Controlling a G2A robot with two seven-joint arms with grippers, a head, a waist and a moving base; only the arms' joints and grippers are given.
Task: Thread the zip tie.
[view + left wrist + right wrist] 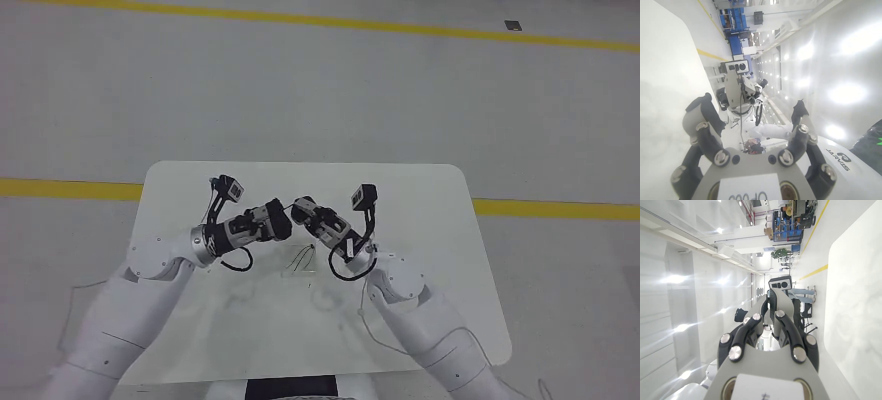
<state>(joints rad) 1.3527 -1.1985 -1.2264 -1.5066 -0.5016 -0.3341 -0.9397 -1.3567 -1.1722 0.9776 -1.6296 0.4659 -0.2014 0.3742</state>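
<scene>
In the left wrist view a thin dark zip tie [741, 117] runs straight out from the right gripper [741, 81] toward my left gripper's palm. It passes between the wide-apart fingers of my left gripper [753, 100], which is open and touches nothing. In the right wrist view the right gripper [770, 296] has its fingers pressed together, shut on the tie, whose strand is hidden there. From the top view the left gripper [282, 216] and right gripper [299, 210] face each other tip to tip above the middle of the white table [420, 200].
A few thin dark strands [303, 261] lie on the table just in front of the two grippers. The table edge [696, 56] curves away beside the left gripper. Bare tabletop [853, 294] stretches beside the right gripper.
</scene>
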